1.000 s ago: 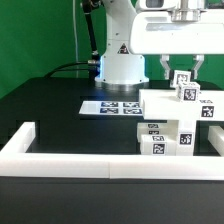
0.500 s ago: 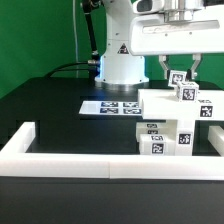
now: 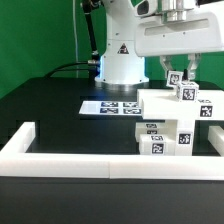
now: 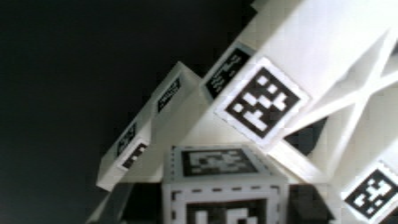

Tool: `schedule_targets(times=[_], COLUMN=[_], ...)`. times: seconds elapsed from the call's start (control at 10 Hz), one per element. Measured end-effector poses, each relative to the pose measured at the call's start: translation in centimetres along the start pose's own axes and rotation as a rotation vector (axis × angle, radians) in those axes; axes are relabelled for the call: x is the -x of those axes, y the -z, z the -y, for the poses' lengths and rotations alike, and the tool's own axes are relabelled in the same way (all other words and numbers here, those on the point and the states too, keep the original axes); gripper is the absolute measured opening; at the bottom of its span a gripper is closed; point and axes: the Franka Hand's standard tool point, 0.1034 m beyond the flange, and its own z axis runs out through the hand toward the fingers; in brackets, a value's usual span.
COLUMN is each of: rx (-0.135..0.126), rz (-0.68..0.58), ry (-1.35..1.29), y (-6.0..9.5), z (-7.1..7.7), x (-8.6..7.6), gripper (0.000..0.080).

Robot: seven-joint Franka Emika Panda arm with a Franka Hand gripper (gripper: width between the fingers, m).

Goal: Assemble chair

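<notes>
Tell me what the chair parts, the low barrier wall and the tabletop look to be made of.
Chair parts: probably hard white plastic, matte, judging by the crisp blocky edges and even color, with printed black-and-white tags stuck on. Barrier wall: looks like the same smooth white plastic, though foam cannot be ruled out. Tabletop: dull black surface, no glare; material unclear.

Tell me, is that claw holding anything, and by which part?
Yes: the gripper is shut on a small white tagged plastic chair part, gripped at its top end.

Even, bright overhead light fills the exterior view; the white chair point(image 3: 178, 122) parts nearly blow out against the black table point(image 3: 60, 110). The wrist view is dim, soft and blurred close up.
</notes>
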Motion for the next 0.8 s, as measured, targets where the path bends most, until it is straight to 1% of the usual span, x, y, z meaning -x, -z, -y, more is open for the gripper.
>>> schedule_targets(times=[0.2, 0.3, 0.4, 0.5, 0.6, 0.8], rx=[0.000, 0.000, 0.000, 0.006, 0.010, 0.014], rz=[0.001, 0.001, 0.001, -0.001, -0.005, -0.012], ry=[-0.092, -0.063, -0.030, -0.007, 0.063, 0.283], y=[-0.01, -0.01, -0.01, -0.03, -0.03, -0.10], z=[0.02, 0.02, 0.02, 0.08, 0.15, 0.20], x=[0.07, 0.06, 0.06, 0.20, 0.29, 0.49], gripper=[0.0288, 0.0468, 0.0586, 0.0586, 0.0636, 0.0647])
